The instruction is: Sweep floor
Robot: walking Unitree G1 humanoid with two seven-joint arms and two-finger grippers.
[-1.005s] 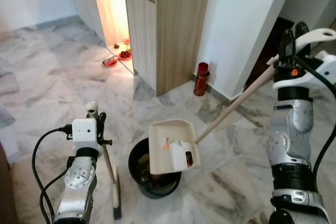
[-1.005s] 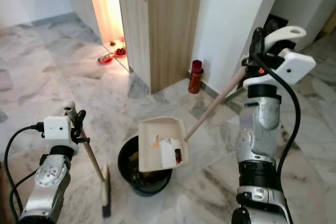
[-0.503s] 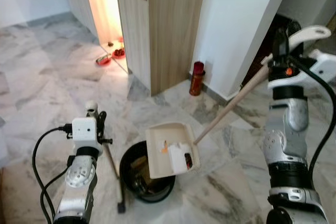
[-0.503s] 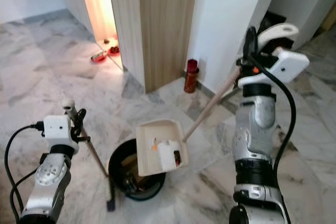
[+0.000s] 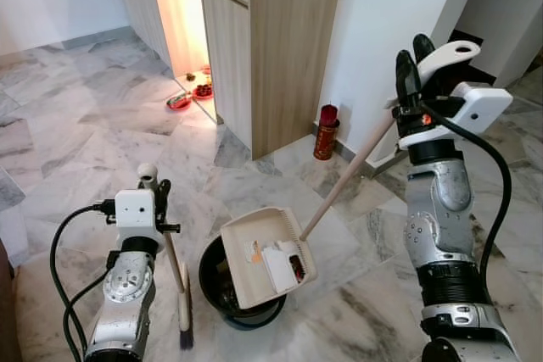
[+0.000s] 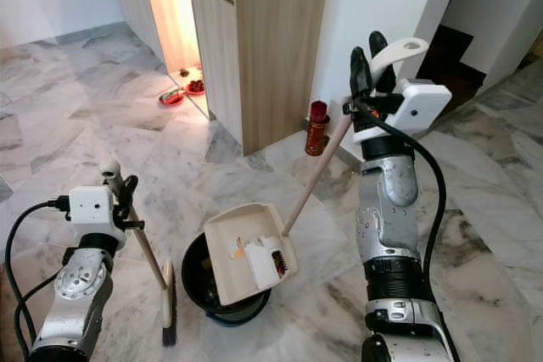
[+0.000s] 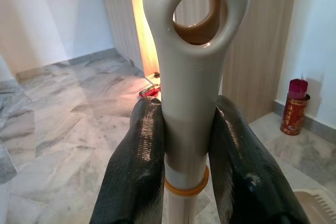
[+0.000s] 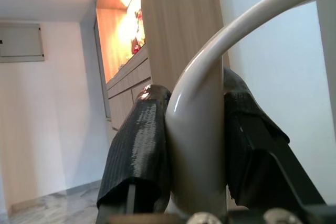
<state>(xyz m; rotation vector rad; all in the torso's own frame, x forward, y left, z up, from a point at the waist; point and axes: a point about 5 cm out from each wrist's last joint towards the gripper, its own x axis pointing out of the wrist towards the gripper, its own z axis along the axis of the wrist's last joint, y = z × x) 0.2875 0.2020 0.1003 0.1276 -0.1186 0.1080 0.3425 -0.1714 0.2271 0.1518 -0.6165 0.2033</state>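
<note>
Red canister [image 5: 327, 132] by white wall [image 5: 382, 31] (red bowls [image 5: 191, 96] in the lit alcove).

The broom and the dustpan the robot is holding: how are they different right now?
The broom stands nearly upright with its bristles on the floor, held by the left gripper; the dustpan is lifted and tilted over the black bin, carrying litter, its long handle slanting up to the right gripper. Both grippers clamp pale handle ends.
</note>
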